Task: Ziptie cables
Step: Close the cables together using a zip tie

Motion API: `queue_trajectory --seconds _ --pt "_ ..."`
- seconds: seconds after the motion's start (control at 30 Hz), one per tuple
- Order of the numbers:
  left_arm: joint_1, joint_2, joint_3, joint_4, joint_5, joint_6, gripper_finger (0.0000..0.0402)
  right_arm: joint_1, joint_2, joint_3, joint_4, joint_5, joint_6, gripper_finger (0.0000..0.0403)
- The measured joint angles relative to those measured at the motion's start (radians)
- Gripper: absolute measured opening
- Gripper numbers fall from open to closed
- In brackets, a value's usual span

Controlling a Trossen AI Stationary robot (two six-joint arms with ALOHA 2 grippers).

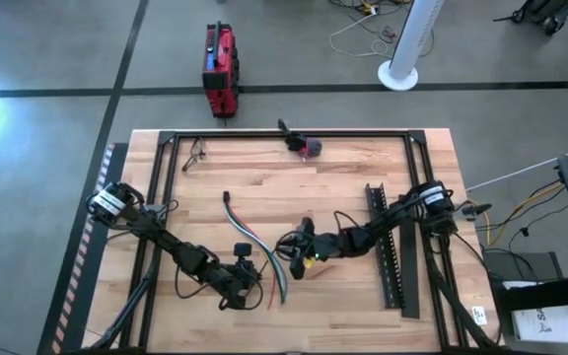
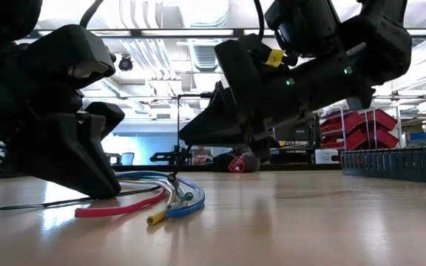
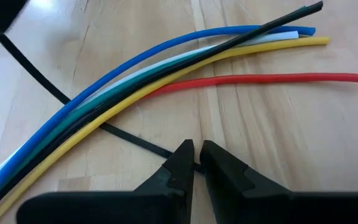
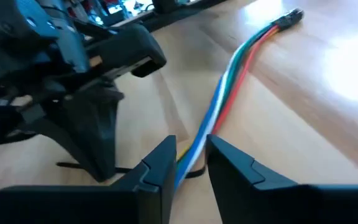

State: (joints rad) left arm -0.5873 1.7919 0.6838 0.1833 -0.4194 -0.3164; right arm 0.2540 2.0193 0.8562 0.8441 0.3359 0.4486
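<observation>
The cables (image 1: 254,245) lie flat on the wooden table, a loose bundle of blue, white, green, yellow and red wires (image 3: 166,68) with a dark far end (image 4: 289,17). A thin black zip tie (image 3: 129,138) passes under them. My left gripper (image 3: 196,163) is down at the table beside the bundle's near end, shut on the zip tie. My right gripper (image 4: 191,163) is open by a narrow gap. Its fingers are held above the table, just to the right of the bundle. My left gripper pinches the zip tie's free end (image 3: 188,158) between its two fingertips, coming down at a slant. The tie lies flat on the table and runs from the fingers under the cables toward the right gripper.
A long black toothed strip (image 1: 388,247) lies on the table's right part, under the right arm. A black frame rail (image 1: 294,133) rings the tabletop, with a small red-and-dark object (image 1: 306,147) at the far edge. Bare wood (image 1: 294,187) stretches beyond the cables.
</observation>
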Motion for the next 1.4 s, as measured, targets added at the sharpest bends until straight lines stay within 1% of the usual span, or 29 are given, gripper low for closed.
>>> queue_trajectory --seconds 0.13,0.4,0.67,0.87,1.1,1.4 --pt "0.000 0.000 0.000 0.000 0.000 -0.009 0.0022 0.008 0.000 0.000 0.005 0.038 -0.048 0.0054" --pt "0.000 0.000 0.000 0.000 0.000 -0.017 0.0022 0.015 -0.008 -0.001 0.006 0.042 -0.121 0.0034" --pt "0.000 0.000 0.000 0.000 0.001 -0.017 0.0022 0.017 -0.025 -0.022 0.005 0.065 -0.138 0.0033" --pt "0.000 0.000 0.000 0.001 0.001 -0.018 0.0022 0.030 -0.073 -0.077 -0.001 0.115 -0.145 0.0024" --pt "0.000 0.000 0.000 0.002 0.001 -0.021 0.0022 0.030 -0.074 -0.076 -0.001 0.112 -0.137 0.0024" --pt "0.000 0.000 0.000 0.003 0.000 -0.041 0.0022 0.036 -0.076 -0.076 -0.022 0.109 -0.167 0.0029"
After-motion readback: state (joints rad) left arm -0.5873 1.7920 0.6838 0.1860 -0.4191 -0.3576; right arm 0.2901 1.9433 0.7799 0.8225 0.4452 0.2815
